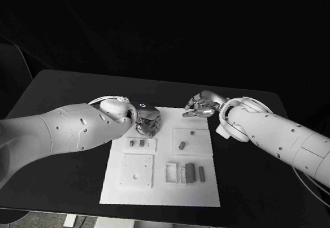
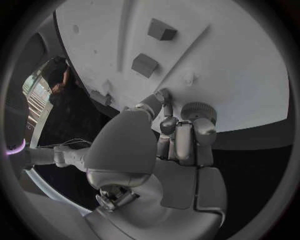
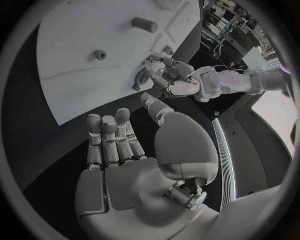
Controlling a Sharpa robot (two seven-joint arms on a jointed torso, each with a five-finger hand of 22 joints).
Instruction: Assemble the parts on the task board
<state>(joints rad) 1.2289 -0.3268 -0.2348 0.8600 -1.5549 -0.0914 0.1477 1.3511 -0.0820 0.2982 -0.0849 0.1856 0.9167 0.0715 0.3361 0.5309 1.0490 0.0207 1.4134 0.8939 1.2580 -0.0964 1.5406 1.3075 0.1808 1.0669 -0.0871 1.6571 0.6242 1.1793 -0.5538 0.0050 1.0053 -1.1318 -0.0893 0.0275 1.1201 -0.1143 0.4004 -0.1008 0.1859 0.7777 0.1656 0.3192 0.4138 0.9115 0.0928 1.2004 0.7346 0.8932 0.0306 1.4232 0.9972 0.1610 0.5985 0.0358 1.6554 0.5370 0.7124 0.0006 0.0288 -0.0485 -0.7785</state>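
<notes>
Left hand [image 1: 147, 119] over far left corner of white board [image 1: 204, 194], fingers curled, pinching small round part [image 2: 198, 111], likely for seating. Right hand [image 1: 201, 104] spread, holding nothing, parked over counter [image 1: 70, 87] beyond board.

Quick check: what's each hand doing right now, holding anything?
Left hand: closed around a small round part at the task board edge.
Right hand: open, holding nothing.

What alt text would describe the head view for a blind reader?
Two white robot arms reach over a white rectangular task board on a black table. The silver left hand hovers at the board's far edge; the silver right hand hangs just beyond it, holding nothing.
</notes>
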